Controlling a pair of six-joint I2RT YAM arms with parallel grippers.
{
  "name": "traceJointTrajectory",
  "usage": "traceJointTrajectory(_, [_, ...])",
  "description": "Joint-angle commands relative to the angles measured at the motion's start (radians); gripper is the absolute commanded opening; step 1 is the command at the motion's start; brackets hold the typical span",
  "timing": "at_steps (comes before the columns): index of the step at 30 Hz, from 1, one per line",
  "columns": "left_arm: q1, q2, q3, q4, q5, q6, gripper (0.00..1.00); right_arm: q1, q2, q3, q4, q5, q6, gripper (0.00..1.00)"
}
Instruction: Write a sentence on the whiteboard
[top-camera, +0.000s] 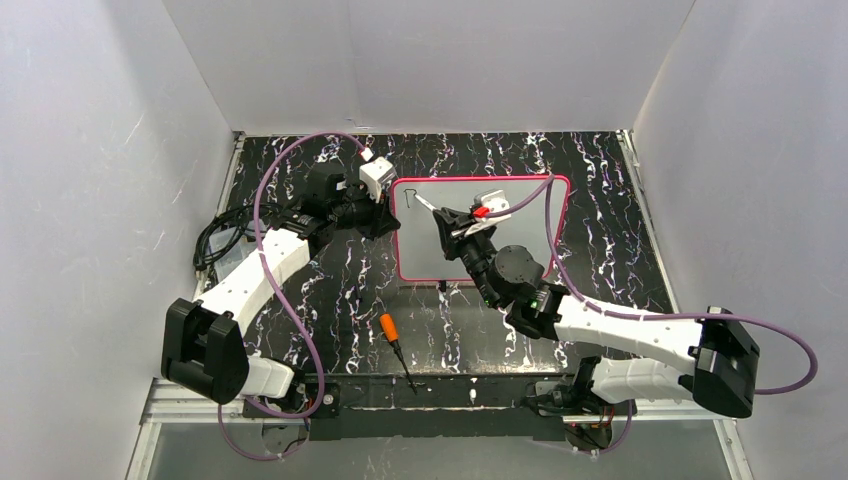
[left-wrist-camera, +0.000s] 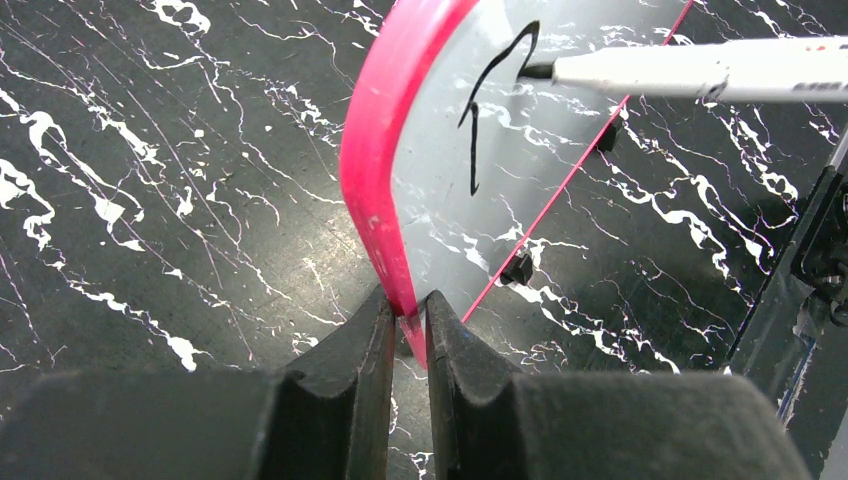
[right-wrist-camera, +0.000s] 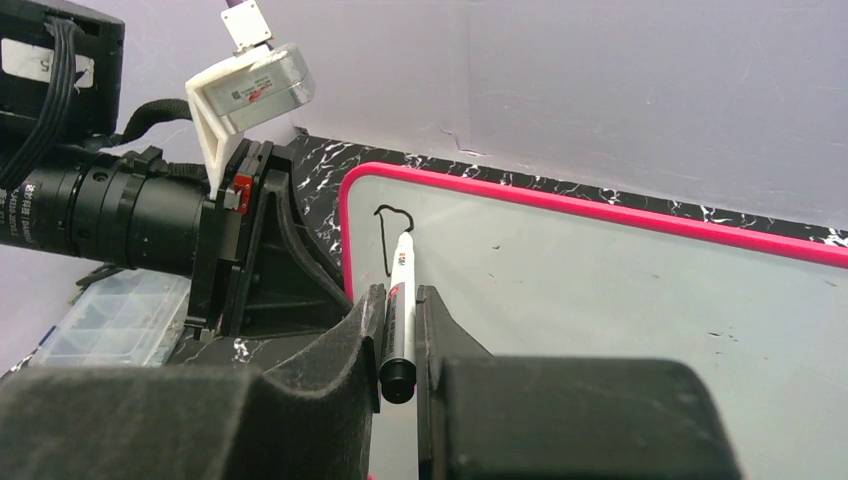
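1. While the right gripper (right-wrist-camera: 400, 292) is closed on a white marker (right-wrist-camera: 402, 255), the tip of this marker touches the whiteboard (right-wrist-camera: 620, 290) near its far left corner.
2. The whiteboard (top-camera: 425, 255) lies a little above the centre of the top view. It rests on the black marbled table (top-camera: 600, 200) and is raised slightly on small black feet (left-wrist-camera: 517, 268).
3. The left gripper (left-wrist-camera: 408, 300) is nearly closed. It pinches the pink frame (left-wrist-camera: 375, 150) at the left edge of the board, with one finger on each side of the rim.
4. Of the sentence (left-wrist-camera: 490, 90) only one hooked black stroke is there, in the upper middle of the left wrist view. I judge that almost all of the writing is not yet done.
5. The board looks light and stiff, with a smooth surface. On such small feet it will probably slide or tip when the marker pushes on it. The frame is therefore the right place to hold it, because a grip there covers no writing area.
6. The marker (left-wrist-camera: 700, 70) is thin and smooth, and it is held near its rear end. I think it can turn or slip between the pads, so the pressure on the board should stay light and even.
7. An orange-handled screwdriver (top-camera: 388, 325) lies at the lower centre of the top view, well apart from the board.
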Motion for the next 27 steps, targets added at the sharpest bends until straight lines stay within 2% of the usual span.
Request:
traceJointTrajectory(1, [-0.014,-0.027,-0.022,-0.043,0.016,0.014,0.00,-0.007,0.025,0.005,0.028,0.009,0.003,0.01])
traceJointTrajectory(12, [-0.013,-0.028,-0.020,-0.044,0.014,0.013,0.00,-0.007,0.040,0.008,0.059,0.011,0.006,0.01])
traceJointTrajectory(27, [-0.013,-0.034,-0.020,-0.043,0.013,0.013,0.00,-0.007,-0.027,-0.077,-0.019,0.082,0.044,0.01])
